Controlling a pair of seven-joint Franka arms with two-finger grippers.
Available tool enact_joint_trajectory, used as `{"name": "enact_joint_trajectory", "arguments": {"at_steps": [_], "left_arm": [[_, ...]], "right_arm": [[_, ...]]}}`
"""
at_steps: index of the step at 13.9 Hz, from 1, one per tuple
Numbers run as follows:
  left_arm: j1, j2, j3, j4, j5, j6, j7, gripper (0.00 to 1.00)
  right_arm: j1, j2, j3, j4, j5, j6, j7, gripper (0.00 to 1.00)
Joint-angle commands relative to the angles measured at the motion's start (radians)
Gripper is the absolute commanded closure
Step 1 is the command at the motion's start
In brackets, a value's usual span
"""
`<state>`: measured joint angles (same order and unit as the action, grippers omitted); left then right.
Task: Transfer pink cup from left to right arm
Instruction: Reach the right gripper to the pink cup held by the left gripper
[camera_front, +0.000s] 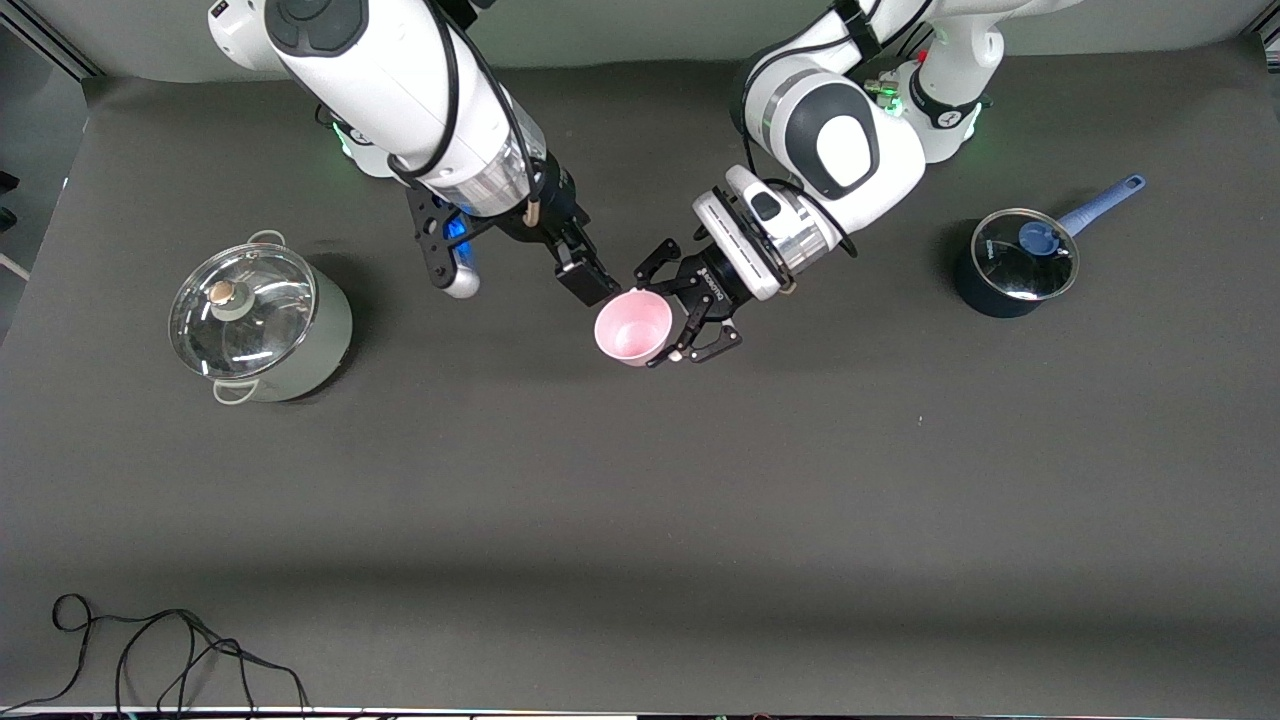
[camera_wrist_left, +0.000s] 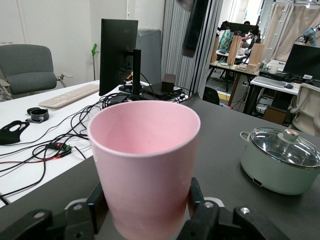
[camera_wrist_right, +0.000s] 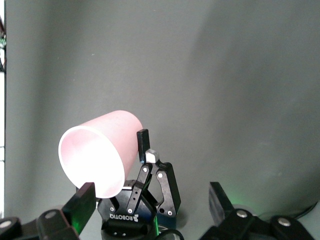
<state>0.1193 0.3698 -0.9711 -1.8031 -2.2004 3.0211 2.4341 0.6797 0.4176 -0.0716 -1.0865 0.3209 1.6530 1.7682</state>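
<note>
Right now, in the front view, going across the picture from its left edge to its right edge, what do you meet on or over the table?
Pale green lidded pot → right gripper → pink cup → left gripper, shut on the pink cup → dark saucepan with glass lid and blue handle.

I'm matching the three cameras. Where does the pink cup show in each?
Front view: pink cup mid-table, held in the left gripper.
Left wrist view: fills the centre.
Right wrist view: lower part, tipped sideways.
Shared landmark: left gripper, clamping the cup.
</note>
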Motion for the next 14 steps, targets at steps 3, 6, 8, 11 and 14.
{"name": "enact_joint_trajectory", "arguments": {"at_steps": [3, 6, 8, 11, 14], "left_arm": [[-0.029, 0.003, 0.017, 0.027, -0.021, 0.024, 0.005, 0.58], [-0.029, 0.003, 0.019, 0.025, -0.021, 0.024, 0.003, 0.57], [-0.029, 0.003, 0.019, 0.025, -0.021, 0.024, 0.003, 0.57], [-0.029, 0.003, 0.019, 0.025, -0.021, 0.024, 0.003, 0.57], [-0.027, 0.003, 0.020, 0.025, -0.021, 0.024, 0.003, 0.56]], "right_arm": [[0.024, 0.061, -0.011, 0.053, -0.033, 0.010, -0.122, 0.00], [0.024, 0.076, -0.011, 0.051, -0.031, 0.028, -0.119, 0.00], [0.021, 0.089, -0.011, 0.048, -0.033, 0.030, -0.121, 0.00], [0.017, 0.113, -0.013, 0.049, -0.033, 0.053, -0.122, 0.00], [0.014, 0.115, -0.013, 0.049, -0.031, 0.068, -0.122, 0.19]]}}
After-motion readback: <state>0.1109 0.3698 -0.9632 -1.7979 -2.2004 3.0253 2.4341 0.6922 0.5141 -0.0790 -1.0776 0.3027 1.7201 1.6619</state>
